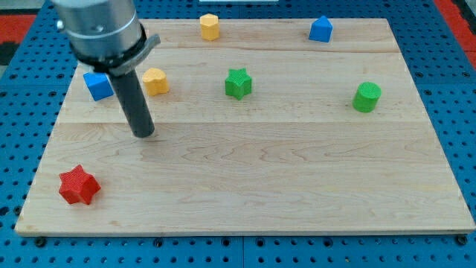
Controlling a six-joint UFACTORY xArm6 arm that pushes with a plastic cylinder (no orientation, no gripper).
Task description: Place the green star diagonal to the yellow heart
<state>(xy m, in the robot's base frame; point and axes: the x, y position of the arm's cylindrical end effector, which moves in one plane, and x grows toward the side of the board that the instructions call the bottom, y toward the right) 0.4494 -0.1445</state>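
Green star (239,83) | well right of my tip (143,135) | tip touching nothing

Blue block (97,85) partly behind rod (134,104)

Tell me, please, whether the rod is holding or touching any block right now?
Nothing is held. My tip rests on bare board, below the yellow heart and apart from it.

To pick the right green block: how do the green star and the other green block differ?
The green star has points; the green cylinder looks round. The star sits mid-board near the yellow heart; the cylinder sits toward the view's right. My tip is nearer the star. Both are green and untouched.
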